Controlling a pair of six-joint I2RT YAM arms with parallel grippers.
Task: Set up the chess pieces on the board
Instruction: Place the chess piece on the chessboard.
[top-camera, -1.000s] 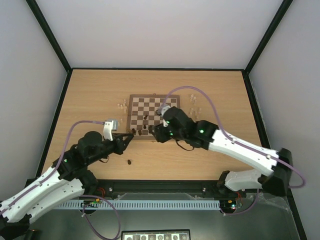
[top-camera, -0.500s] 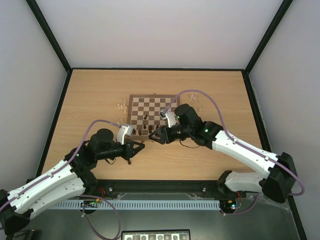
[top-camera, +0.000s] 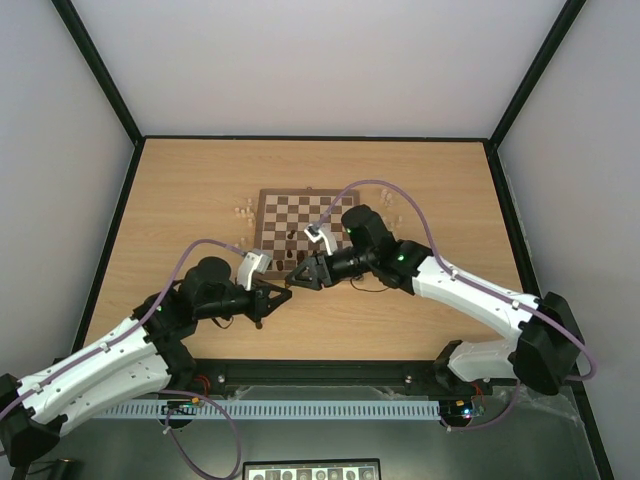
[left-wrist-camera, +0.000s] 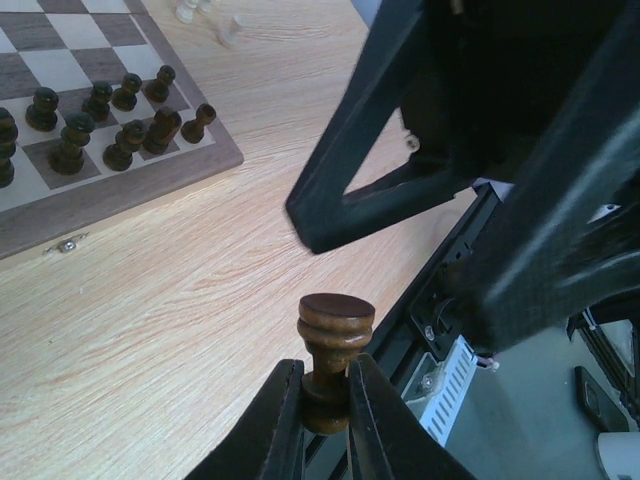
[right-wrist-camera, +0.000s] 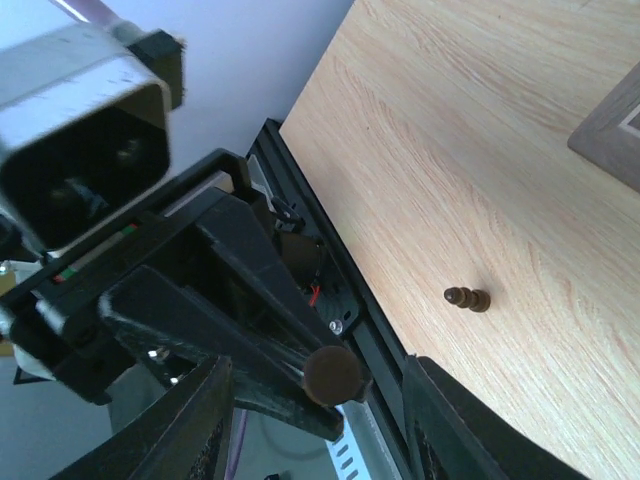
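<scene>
Handover looks like the step in hand. The left jaws pinch a dark chess piece (left-wrist-camera: 335, 325) by its thin neck. It hangs above the worktop (left-wrist-camera: 150, 320), just below the board (left-wrist-camera: 150, 190) in the middle of the top view. Its long axis points its flat base straight at the right jaws. Those are spread wide, one on each side of the base, and seem not to touch it.

The chessboard (top-camera: 303, 222) carries dark brown and cream checks inside a mid-brown border. The tabletop (top-camera: 190, 190) is light wood with streaked grain. The chess piece (left-wrist-camera: 335, 320) is dark brown, and the left arm (top-camera: 95, 370) and right arm (top-camera: 480, 300) are white with black joints.
</scene>
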